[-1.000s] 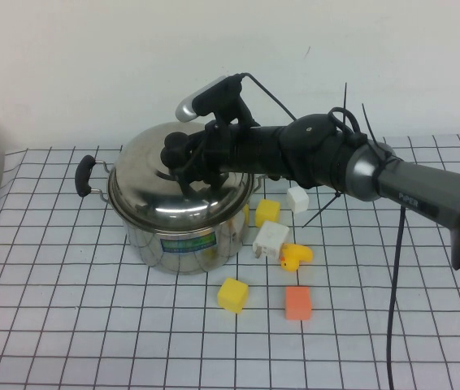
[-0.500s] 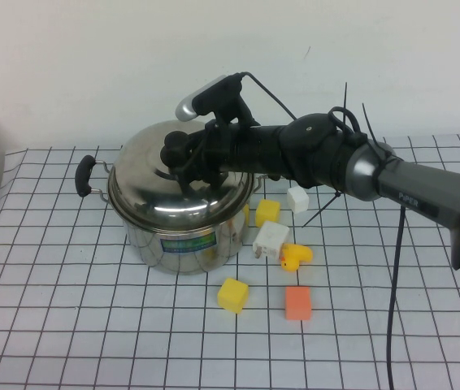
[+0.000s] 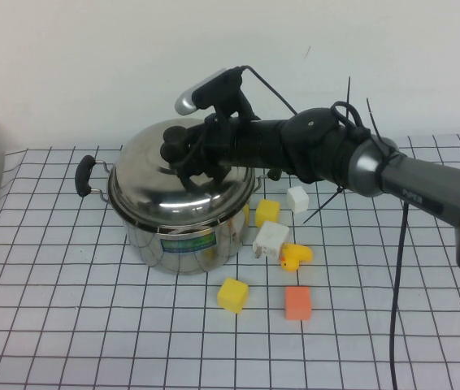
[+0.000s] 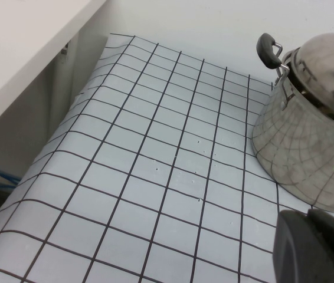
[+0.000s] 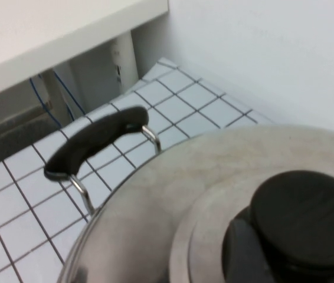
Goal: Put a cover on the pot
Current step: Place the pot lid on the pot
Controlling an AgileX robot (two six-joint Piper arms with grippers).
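Observation:
The steel pot [image 3: 183, 240] with a blue-green label stands at the table's back left, with a black side handle [image 3: 85, 175] on its left. The domed steel lid [image 3: 173, 195] rests on its rim. My right gripper [image 3: 183, 158] reaches in from the right and is shut on the lid's black knob [image 3: 173, 149]. In the right wrist view one finger [image 5: 242, 250] lies against the knob [image 5: 308, 218] above the lid [image 5: 173, 200]. My left gripper [image 4: 317, 247] is shut and empty, high over the table left of the pot [image 4: 300, 159]. It is out of the high view.
Small toys lie right of the pot: two yellow cubes [image 3: 232, 294] [image 3: 267, 212], an orange cube [image 3: 297, 302], a white cube [image 3: 297, 198], a white block [image 3: 271, 240] and a yellow duck [image 3: 297, 257]. A white cabinet [image 4: 25, 53] borders the table's left edge.
My right arm has risen slightly. The lid stays on the pot and the toys have not moved.

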